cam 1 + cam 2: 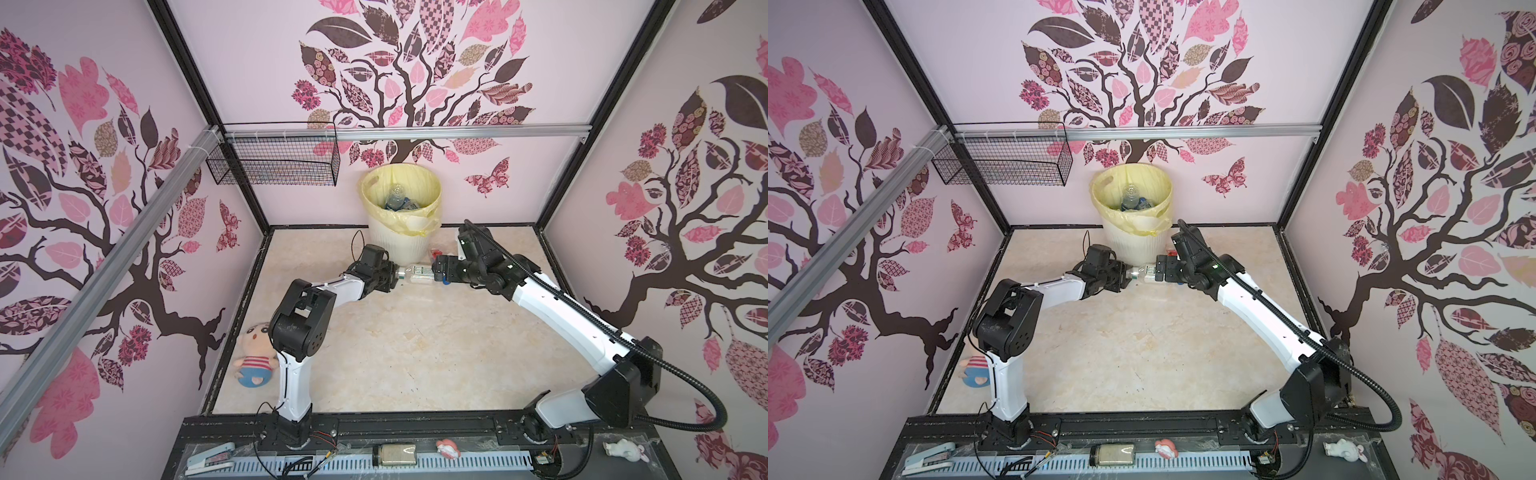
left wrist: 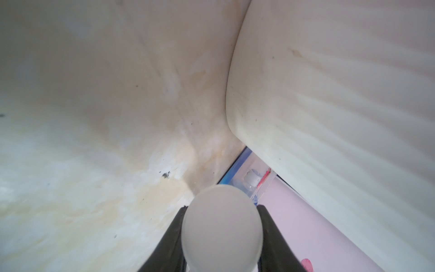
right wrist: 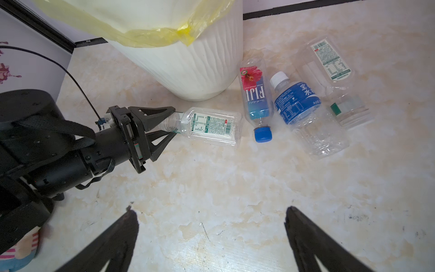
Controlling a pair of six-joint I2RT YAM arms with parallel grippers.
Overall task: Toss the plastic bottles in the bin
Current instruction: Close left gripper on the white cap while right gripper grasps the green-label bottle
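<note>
A clear plastic bottle (image 3: pixel 211 126) with a green-and-white label lies on the marble floor in front of the bin (image 3: pixel 188 68). My left gripper (image 3: pixel 174 122) is shut on its neck; the white cap (image 2: pixel 221 226) fills the gap between the fingers in the left wrist view. Both top views show this bottle (image 1: pixel 415 274) (image 1: pixel 1144 272) between the two grippers. My right gripper (image 3: pixel 211 214) stands open over bare floor, near the bottle's base end (image 1: pixel 436 266). Three more bottles lie right of the bin: a Fiji one (image 3: pixel 255 94), a blue-labelled one (image 3: pixel 297 103) and a clear one (image 3: pixel 334 77). Several bottles (image 1: pixel 395 199) lie inside the bin (image 1: pixel 401 241).
A plush doll (image 1: pixel 255 353) lies by the left wall behind the left arm. A black wire basket (image 1: pixel 274 160) hangs on the back rail, left of the bin. The bin's ribbed wall (image 2: pixel 329 94) stands close beside the left gripper. Small items sit on the front ledge.
</note>
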